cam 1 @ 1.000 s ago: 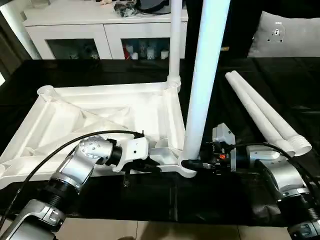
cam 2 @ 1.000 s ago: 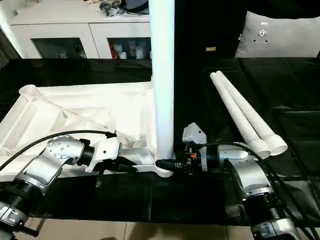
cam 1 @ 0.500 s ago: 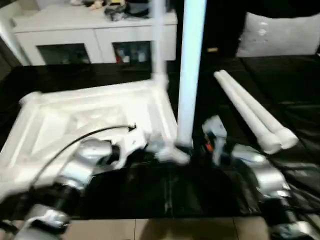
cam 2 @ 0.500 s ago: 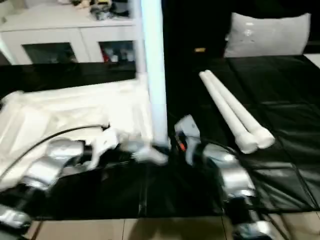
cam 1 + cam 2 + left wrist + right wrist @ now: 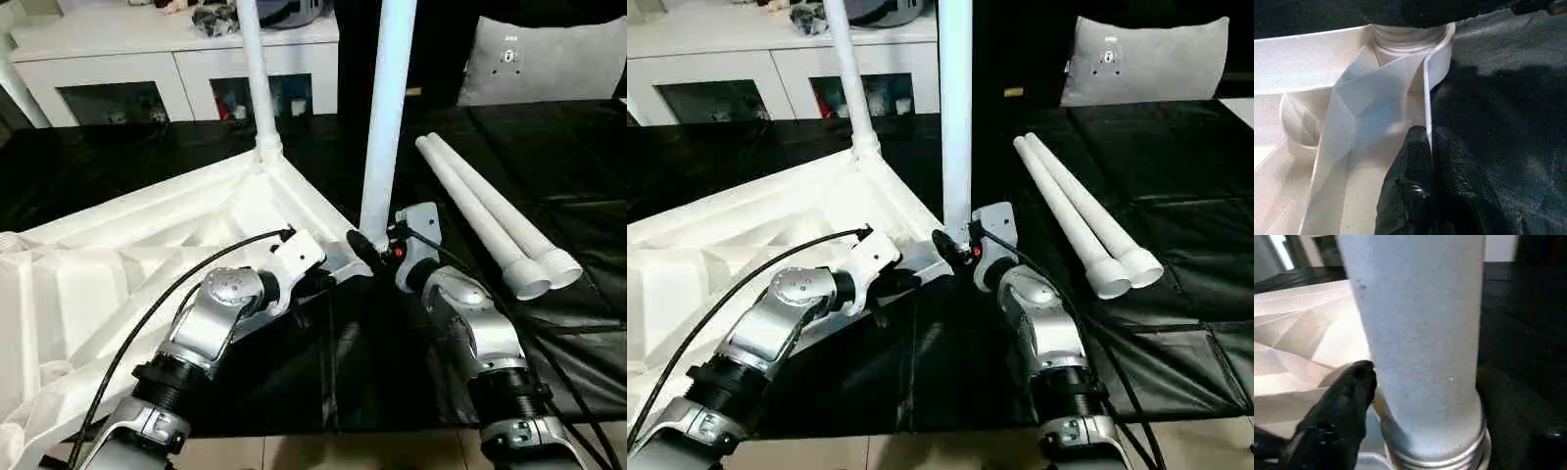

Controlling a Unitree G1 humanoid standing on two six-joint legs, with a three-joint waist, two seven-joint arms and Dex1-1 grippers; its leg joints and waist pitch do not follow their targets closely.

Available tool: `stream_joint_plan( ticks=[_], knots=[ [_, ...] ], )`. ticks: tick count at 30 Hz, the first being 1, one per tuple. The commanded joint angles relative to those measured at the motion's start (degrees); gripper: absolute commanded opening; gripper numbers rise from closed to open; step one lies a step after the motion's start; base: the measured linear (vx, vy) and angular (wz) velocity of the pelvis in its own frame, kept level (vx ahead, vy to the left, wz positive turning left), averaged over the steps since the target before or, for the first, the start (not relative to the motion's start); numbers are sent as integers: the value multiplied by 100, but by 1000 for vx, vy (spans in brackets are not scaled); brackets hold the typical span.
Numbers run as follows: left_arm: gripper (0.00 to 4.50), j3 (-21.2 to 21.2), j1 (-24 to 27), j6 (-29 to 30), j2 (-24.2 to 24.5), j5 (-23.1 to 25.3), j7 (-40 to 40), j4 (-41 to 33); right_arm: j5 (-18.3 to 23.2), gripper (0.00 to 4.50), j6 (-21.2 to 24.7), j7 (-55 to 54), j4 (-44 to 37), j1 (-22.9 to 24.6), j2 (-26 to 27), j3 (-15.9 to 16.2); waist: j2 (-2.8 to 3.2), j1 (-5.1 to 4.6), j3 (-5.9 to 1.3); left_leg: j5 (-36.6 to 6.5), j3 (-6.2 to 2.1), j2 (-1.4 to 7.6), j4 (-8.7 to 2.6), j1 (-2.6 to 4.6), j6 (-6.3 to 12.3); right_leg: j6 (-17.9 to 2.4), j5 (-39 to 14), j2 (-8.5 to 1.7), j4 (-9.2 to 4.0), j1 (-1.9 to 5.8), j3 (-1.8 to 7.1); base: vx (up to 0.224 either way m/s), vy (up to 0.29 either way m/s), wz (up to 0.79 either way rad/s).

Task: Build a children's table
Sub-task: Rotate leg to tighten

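two grippers at the near corner right now. left gripper [image 5: 1425, 161] is pinched tight on the thin rim wall of the tabletop [image 5: 118, 274], black fingers [image 5: 1410, 196] either side of that white edge. right gripper [image 5: 1415, 396] straddles the base of the near leg [image 5: 387, 117]; one finger [image 5: 1342, 401] shows beside the tube, the other side dark, so whether it's clamping or letting go, cannot tell.

what's changed: a second ago the tabletop lay square to us, long edge across; now it's swung, the held corner pointing at three o'clock, the far leg [image 5: 253, 78] over at eleven. the near leg stands upright in its socket through the swing, a good sign it's seated. my read: the top is swinging as they work on the near leg's joint.

out at two o'clock, two loose legs [image 5: 490, 220] lie side by side on the black cloth [image 5: 578, 176], well apart from the top. grey cushion [image 5: 549, 59] at one o'clock.

hidden: both standing legs run off the upper edge, the tabletop runs off at nine o'clock, and the socket joint sits behind the right gripper.
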Motion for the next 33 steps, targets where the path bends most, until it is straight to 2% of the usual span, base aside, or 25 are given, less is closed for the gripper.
stream_joint_plan(
  ticks=[1, 2, 5, 6, 7, 9, 10, 14, 15, 17, 18, 20, 21, 22, 23, 26, 27, 33],
  knots=[
    [0, -183, -67, -45, 2, 87, -46, -29, 135, 390, -1, 297, -71, 41, 126, 303, -34, 23, -310, -342, 36, 12, -349, -42, 267, -1363, 482, -278, -329, 361, 124, 0, 0, 0],
    [0, -204, -58, -141, 130, 83, -204, -5, 164, 410, -78, 526, -234, 160, -52, 320, -14, 27, -306, -411, 36, 12, -355, -34, 266, -1369, 372, -284, -338, 359, 118, 0, 0, 0],
    [0, -207, -44, -265, 316, 79, -458, 39, 276, 419, -174, 948, -437, 319, -328, 308, -24, 51, -292, -597, 41, 29, -362, -32, 286, -1332, 95, -297, -367, 371, 130, 0, 0, 0],
    [0, -203, -40, -334, 393, 68, -563, 64, 329, 430, -205, 1122, -503, 367, -444, 291, -3, 51, -291, -623, 39, 35, -368, -30, 281, -1337, 61, -298, -364, 364, 128, 0, 0, 0],
    [0, -203, -36, -352, 428, 64, -608, 68, 352, 442, -220, 1204, -524, 383, -495, 286, -20, 45, -293, -625, 40, 32, -364, -30, 287, -1354, 44, -292, -361, 364, 124, 0, 0, 0],
    [0, -208, -25, -441, 540, 43, -762, 86, 418, 442, -255, 1477, -593, 430, -667, 285, -11, 48, -283, -666, 41, 35, -367, -25, 290, -1372, -40, -293, -371, 360, 123, 0, 0, 0],
    [0, -229, -19, -610, 719, -17, -1033, 152, 472, 442, -281, 1872, -660, 457, -937, 300, -16, 60, -285, -618, 34, 33, -364, -28, 295, -1368, -8, -290, -369, 377, 124, 0, 0, 0],
    [0, -308, -13, -1012, 939, -138, -1498, 263, 449, 442, -354, 2323, -657, 400, -1282, 350, -24, 71, -294, -567, 43, 31, -349, -31, 370, -1442, 122, -293, -346, 366, 119, 0, 0, 0],
    [0, -403, 8, -1173, 1074, -191, -1819, 224, 430, 442, -436, 2626, -638, 341, -1487, 427, -61, 75, -297, -560, 47, 32, -347, -30, 383, -1462, 127, -292, -341, 368, 121, 0, 0, 0],
    [0, -465, 22, -1264, 1162, -202, -2008, 191, 428, 442, -511, 2817, -615, 303, -1611, 480, -39, 93, -300, -529, 51, 44, -340, -24, 413, -1487, 150, -295, -329, 360, 122, 0, 0, 0],
    [0, -500, 36, -1321, 1223, -204, -2130, 167, 471, 442, -478, 2929, -614, 266, -1666, 487, -66, 112, -303, -495, 52, 47, -338, -18, 447, -1504, 179, -288, -317, 361, 119, 0, 0, 0],
    [0, -521, 37, -1380, 1265, -209, -2227, 172, 532, 442, -428, 3036, -622, 237, -1712, 494, -64, 136, -299, -459, 63, 54, -334, -14, 470, -1511, 175, -296, -313, 347, 121, 0, 0, 0],
    [0, -564, 32, -1502, 1355, -220, -2408, 196, 641, 442, -385, 3356, -653, 188, -1819, 553, -123, 138, -295, -478, 74, 53, -332, -14, 489, -1511, 154, -290, -323, 349, 123, 0, 0, 0],
    [0, -589, 19, -1605, 1397, -226, -2494, 237, 687, 442, -369, 3513, -665, 170, -1865, 587, -96, 173, -291, -506, 71, 65, -337, -8, 507, -1510, 59, -298, -320, 343, 123, 0, 0, 0],
    [0, -617, 17, -1705, 1442, -241, -2601, 255, 727, 442, -351, 3667, -681, 159, -1906, 626, -97, 196, -299, -467, 74, 73, -331, -5, 505, -1514, 84, -301, -308, 340, 126, 0, 0, 0],
    [0, -676, -11, -1838, 1489, -255, -2781, 322, 737, 416, -401, 3849, -667, 147, -1954, 701, -105, 225, -303, -364, 75, 67, -322, -13, 523, -1525, 249, -295, -283, 335, 118, 0, 0, 0],
    [0, -701, -26, -1864, 1501, -249, -2840, 351, 759, 405, -400, 3952, -653, 146, -1972, 750, -130, 224, -303, -361, 80, 65, -319, -14, 523, -1524, 251, -293, -286, 339, 119, 0, 0, 0],
    [0, -749, -29, -2036, 1557, -215, -2965, 456, 808, 358, -335, 4270, -582, 141, -2039, 879, -131, 311, -306, -333, 80, 70, -318, -10, 475, -1456, 69, -302, -283, 329, 127, 0, 0, 0]
  ],
)
